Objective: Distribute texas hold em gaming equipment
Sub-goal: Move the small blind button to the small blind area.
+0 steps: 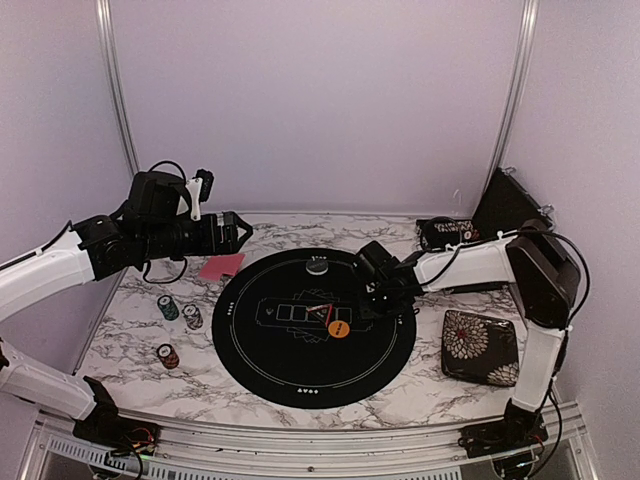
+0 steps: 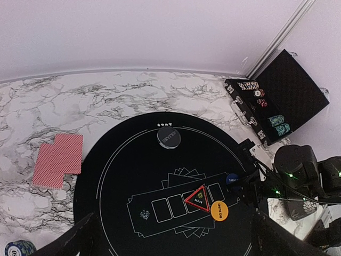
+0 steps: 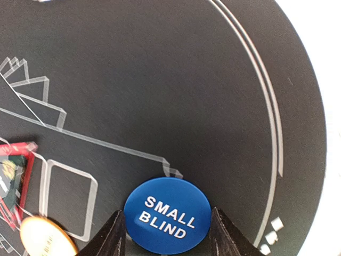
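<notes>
Right hand (image 3: 166, 216) sits low over the black mat (image 1: 270, 360), narrowed round the blue SMALL BLIND btn (image 3: 168, 214), w/ a finger at its rim on each side. Looks like it's truly pinching, not only bracketing it. The btn looks to be held up off the mat, at lower centre of the right wrist view. From above that spot is right of the mat's middle and hidden under the hand. Left hand (image 1: 232, 233) hangs high at mid-left of the top view, spread wide, nothing in it.

Risks as I see them:
- **Slipping grip:** the btn is thin and flat, so any grip is on the edge only. If the fingers ride over the rim it'll prob. squirt out or flip.
- **Snagging the mat:** tips this near the mat could catch it and drag it, shifting everything on top.
- **Knocking neighbours:** the orange btn (image 3: 45, 241) and red-edged triangle marker (image 3: 13, 178) sit just to the lower left of the hand. A low sideways swing would knock them.
- **Left arm dropping:** the cards (image 1: 221, 266) and chip stacks (image 1: 167, 306) lie on the table left of the mat, well apart from this arm. They are under the left arm, though, if it drops carelessly.
</notes>
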You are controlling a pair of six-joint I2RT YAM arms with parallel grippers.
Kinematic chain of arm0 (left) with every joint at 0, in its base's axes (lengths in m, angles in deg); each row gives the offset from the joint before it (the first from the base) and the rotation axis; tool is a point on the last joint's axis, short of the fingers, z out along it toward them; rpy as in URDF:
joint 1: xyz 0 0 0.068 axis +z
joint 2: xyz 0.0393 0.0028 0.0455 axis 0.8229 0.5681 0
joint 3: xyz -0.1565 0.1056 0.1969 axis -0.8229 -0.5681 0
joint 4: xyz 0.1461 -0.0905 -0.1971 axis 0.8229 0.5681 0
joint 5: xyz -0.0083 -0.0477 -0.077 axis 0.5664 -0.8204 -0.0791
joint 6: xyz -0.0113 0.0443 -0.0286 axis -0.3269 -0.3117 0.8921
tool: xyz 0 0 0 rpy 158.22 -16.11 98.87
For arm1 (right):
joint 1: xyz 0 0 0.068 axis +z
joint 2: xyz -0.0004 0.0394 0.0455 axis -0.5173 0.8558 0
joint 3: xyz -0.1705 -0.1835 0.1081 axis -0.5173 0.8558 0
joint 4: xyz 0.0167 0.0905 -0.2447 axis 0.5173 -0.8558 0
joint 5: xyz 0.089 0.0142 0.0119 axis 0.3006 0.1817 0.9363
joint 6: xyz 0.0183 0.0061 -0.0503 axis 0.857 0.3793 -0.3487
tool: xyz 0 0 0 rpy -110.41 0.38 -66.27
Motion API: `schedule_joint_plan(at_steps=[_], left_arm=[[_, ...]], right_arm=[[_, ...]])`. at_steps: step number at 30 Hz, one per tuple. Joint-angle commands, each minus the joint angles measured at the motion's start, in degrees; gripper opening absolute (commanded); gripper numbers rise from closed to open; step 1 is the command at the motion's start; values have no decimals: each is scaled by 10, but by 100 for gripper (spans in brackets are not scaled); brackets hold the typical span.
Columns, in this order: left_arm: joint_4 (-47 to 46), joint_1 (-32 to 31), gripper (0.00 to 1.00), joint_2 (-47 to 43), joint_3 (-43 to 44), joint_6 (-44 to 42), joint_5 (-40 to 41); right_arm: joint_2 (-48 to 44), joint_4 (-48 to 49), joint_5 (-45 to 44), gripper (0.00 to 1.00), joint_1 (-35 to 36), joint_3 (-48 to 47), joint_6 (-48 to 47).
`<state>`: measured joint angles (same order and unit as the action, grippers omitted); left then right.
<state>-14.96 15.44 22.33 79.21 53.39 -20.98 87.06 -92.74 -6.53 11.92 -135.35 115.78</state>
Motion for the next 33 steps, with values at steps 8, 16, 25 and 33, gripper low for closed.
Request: schedule_joint_plan(at_steps=[8,16,25,33], left_arm=[[-9,4,99,7,16,10,-5],[-12,4,99,14,22,10,-9],[-11,4,99,12,20,9,-7],[-12,4,99,8,18,10,-8]], right_arm=[[-84,-37,-22,50,-10,120,54],[-77,-28,-25,50,-24,118,42],[-36,-25,-27,50,-36,72,14],[-63,-40,-25,61,-35,74,6]])
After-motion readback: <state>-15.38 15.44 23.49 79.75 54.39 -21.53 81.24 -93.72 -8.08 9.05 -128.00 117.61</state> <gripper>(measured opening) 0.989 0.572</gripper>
